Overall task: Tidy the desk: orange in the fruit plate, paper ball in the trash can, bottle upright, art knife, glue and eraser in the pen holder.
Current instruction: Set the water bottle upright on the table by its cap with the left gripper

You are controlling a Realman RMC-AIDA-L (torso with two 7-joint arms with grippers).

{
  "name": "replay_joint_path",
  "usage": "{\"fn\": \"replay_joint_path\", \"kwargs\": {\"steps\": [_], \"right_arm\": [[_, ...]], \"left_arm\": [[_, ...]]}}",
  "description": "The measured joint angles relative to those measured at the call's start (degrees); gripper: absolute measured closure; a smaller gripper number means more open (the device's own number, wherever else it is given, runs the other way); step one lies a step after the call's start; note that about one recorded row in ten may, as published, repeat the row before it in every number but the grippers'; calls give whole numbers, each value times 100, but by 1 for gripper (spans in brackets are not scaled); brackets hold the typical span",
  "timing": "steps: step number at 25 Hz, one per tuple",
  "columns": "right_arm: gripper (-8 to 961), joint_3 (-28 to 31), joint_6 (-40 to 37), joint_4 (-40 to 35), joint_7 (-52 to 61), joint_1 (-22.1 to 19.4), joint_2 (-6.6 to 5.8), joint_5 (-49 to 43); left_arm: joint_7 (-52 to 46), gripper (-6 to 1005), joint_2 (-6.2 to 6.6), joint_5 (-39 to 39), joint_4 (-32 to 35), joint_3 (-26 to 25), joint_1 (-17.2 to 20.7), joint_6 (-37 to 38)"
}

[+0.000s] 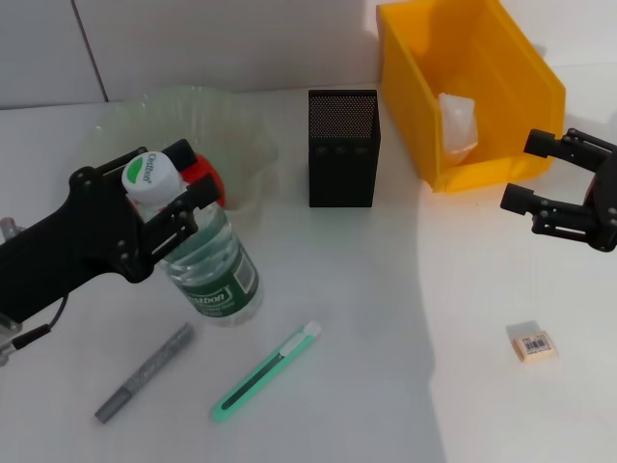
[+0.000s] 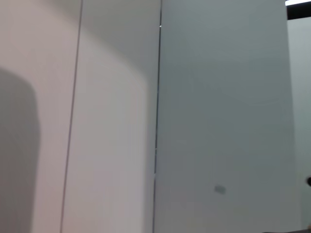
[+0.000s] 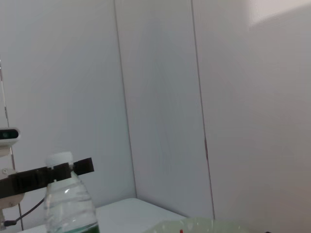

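Clear bottle upright, left end effector clamped at its neck, right end effector spread apart.

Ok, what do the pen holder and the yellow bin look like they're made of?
The pen holder looks like black metal mesh with a matte finish: its walls show a fine perforated grid, though plastic mesh can't be ruled out. The yellow bin looks like moulded plastic, smooth and slightly glossy, with thick uniform walls and even colour.

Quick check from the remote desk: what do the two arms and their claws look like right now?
Both are matte black. The left claw has flat linkage fingers with visible pivot screws, and a thin dark cable hangs under its arm. The right claw shows two blocky black fingers on jointed links.
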Motion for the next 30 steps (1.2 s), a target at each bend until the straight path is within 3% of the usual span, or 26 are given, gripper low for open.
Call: {"fn": "replay_joint_path", "kwargs": {"steps": [5,19,30], "right_arm": [[121,-39,6,29,-117,-81,-2,-66],[120,-66,23,317,-419,-140,14,-107],[120,-69,216,466,-422,75,34,-281]], "left_arm": [[12,578,97,4,74,-146,161,-468],[367,578,183,8,99,-384,296,-1132],[790,578,42,8,23,-697,260,-1725]]}}
